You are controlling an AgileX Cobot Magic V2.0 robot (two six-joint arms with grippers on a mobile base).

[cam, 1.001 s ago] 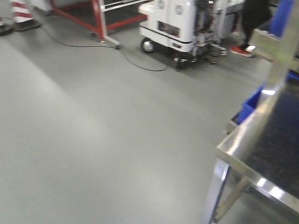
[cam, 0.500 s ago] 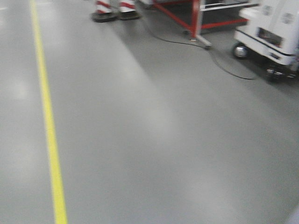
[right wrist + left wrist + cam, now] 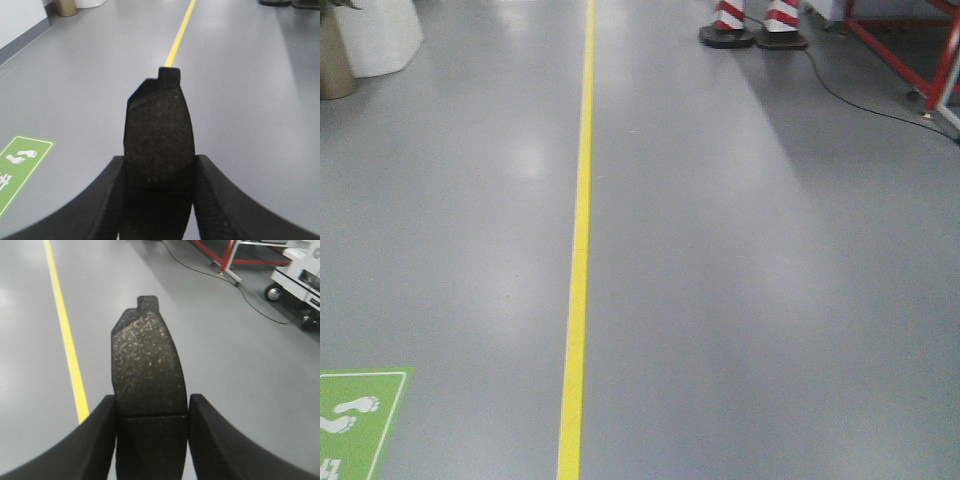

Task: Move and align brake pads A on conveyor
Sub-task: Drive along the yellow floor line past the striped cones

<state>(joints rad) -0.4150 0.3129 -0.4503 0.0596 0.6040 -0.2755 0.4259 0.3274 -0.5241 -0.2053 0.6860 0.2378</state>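
two pots stand at the far left of the front view: a white pot [image 3: 380, 35] and a brown pot [image 3: 330, 65], with a scrap of green leaf showing over the brown one; what else they hold cannot be seen.

the left end effector [image 3: 152, 407] is closed down to the width of the first brake pad [image 3: 145, 350], its two black fingers [image 3: 102, 425] pressed against the pad's long edges. the pad sticks out forward past the fingertips, its speckled dark face up, a groove crossing it level with the fingertips and a notched tab at the far end. the right end effector [image 3: 159, 162] grips the second brake pad [image 3: 159, 130] the same way, clamped on both sides, tab end pointing away.

both pads hang above a glossy grey floor [image 3: 750, 300]. a yellow line [image 3: 578, 260] runs along it, with a green footprint sign [image 3: 355, 420] at its left. two red-and-white striped posts [image 3: 750, 15] stand on black bases at the far end, near a black cable [image 3: 860, 95] and a red frame [image 3: 910, 50]. a white wheeled cart [image 3: 300, 275] shows in the left wrist view.
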